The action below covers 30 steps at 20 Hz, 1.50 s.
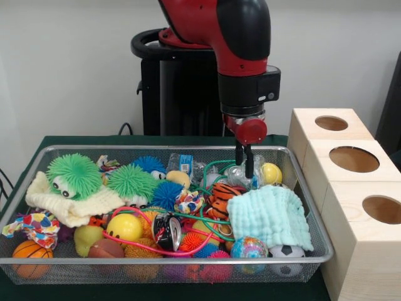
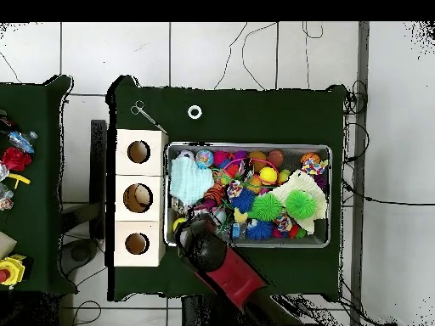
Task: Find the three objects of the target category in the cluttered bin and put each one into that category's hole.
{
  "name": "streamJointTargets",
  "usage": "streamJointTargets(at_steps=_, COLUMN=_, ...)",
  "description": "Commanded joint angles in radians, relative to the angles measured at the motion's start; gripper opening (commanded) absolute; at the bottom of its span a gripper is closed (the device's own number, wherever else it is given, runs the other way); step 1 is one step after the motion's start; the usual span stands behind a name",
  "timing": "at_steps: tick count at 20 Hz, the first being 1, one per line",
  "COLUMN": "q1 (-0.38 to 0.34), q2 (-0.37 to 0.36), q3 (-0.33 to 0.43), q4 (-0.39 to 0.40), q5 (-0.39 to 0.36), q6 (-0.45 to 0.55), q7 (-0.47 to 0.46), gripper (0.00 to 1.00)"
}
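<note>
The wire-mesh bin [image 1: 188, 259] stands on the green table, full of toys; in the overhead view its rim [image 2: 255, 145] lies right of the boxes. My gripper [image 1: 244, 168] hangs over the bin's far right part, just above a clear plastic item and next to a yellow ball [image 1: 271, 173]. A striped tiger toy [image 1: 222, 197] and a pale blue cloth [image 1: 270, 216] lie just in front of it. In the overhead view the arm [image 2: 217, 259] covers the gripper.
Three pale wooden boxes with round holes [image 1: 354, 158] stand in a row against the bin's right side, on its left in the overhead view [image 2: 138, 197]. The bin also holds green spiky balls [image 1: 74, 174], a smiley ball [image 1: 124, 227], a can [image 1: 168, 231] and a soccer ball [image 1: 287, 253]. A second table with toys [image 2: 13, 161] shows at the left.
</note>
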Motion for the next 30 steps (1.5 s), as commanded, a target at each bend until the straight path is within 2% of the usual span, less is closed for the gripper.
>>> streamJointTargets(at_steps=1, q1=0.032, q2=0.102, q3=0.052, q4=0.076, q5=0.070, q6=0.059, q7=0.369, gripper=1.00)
streamJointTargets(at_steps=8, q1=0.031, q2=0.100, q3=0.044, q4=0.059, q5=0.063, q6=0.127, q7=0.348, gripper=1.00)
streamJointTargets(at_steps=9, q1=0.015, q2=0.107, q3=0.061, q4=0.060, q5=0.049, q6=0.121, q7=0.351, gripper=0.00)
streamJointTargets(at_steps=12, q1=-0.011, q2=0.116, q3=0.083, q4=0.062, q5=0.026, q6=0.110, q7=0.351, gripper=0.00)
streamJointTargets(at_steps=14, q1=0.022, q2=0.106, q3=0.041, q4=0.058, q5=0.039, q6=0.126, q7=0.315, gripper=0.00)
streamJointTargets(at_steps=16, q1=0.024, q2=0.110, q3=0.021, q4=0.045, q5=0.012, q6=0.089, q7=0.286, gripper=0.00)
streamJointTargets(at_steps=19, q1=0.036, q2=0.091, q3=-0.008, q4=0.044, q5=0.010, q6=0.088, q7=0.263, gripper=0.00)
streamJointTargets(at_steps=22, q1=0.080, q2=0.060, q3=-0.089, q4=0.005, q5=-0.018, q6=0.172, q7=0.110, gripper=0.00)
streamJointTargets(at_steps=25, q1=0.164, q2=0.029, q3=-0.208, q4=-0.051, q5=-0.003, q6=0.267, q7=0.033, gripper=0.00)
streamJointTargets(at_steps=26, q1=0.171, q2=0.007, q3=-0.218, q4=-0.048, q5=-0.028, q6=0.301, q7=0.023, gripper=0.00)
streamJointTargets(at_steps=27, q1=0.210, q2=-0.009, q3=-0.277, q4=-0.077, q5=-0.038, q6=0.356, q7=0.003, gripper=0.00)
streamJointTargets(at_steps=30, q1=0.278, q2=-0.065, q3=-0.410, q4=-0.194, q5=-0.158, q6=0.543, q7=-0.047, gripper=0.00)
